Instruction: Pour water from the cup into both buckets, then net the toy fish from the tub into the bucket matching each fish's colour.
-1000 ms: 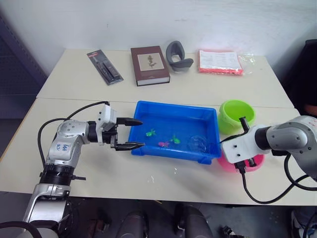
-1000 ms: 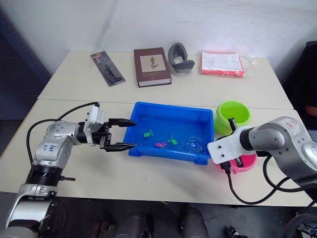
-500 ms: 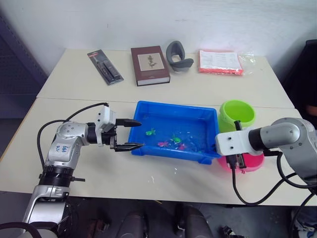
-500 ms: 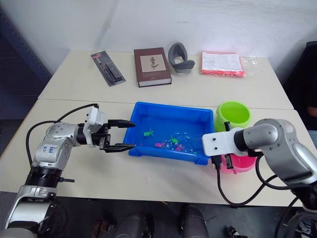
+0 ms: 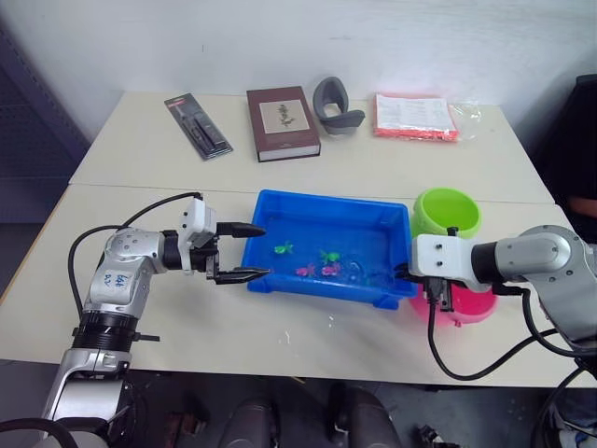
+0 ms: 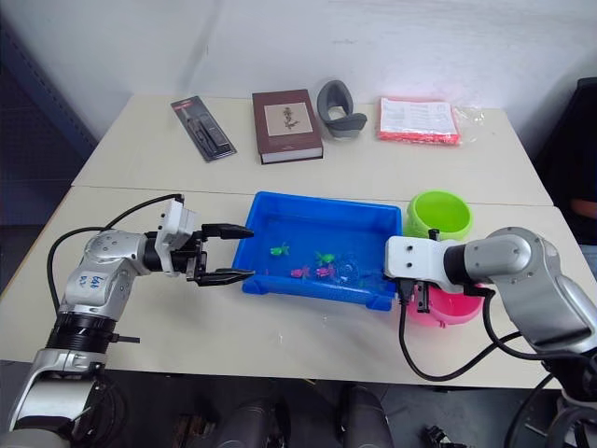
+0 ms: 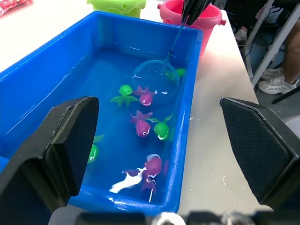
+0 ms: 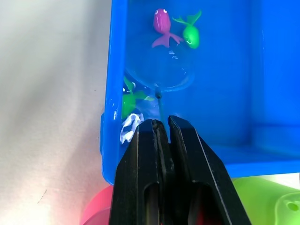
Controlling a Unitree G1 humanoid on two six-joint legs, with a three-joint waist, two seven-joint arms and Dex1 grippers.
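Shallow bright blue plastic tub mid-table, water inside, green and pink toy fish clustered centrally. Lime green bucket just off tub's right end; pink bucket nearer front edge. Bare tabletop in front of tub and around left arm.

Right gripper over tub's right rim, black fingers pinched together on thin blue handle of blue-rimmed net; hoop dipped in water, green fish beside it.

Left gripper level, just off tub's left wall, fingers spread apart, empty.
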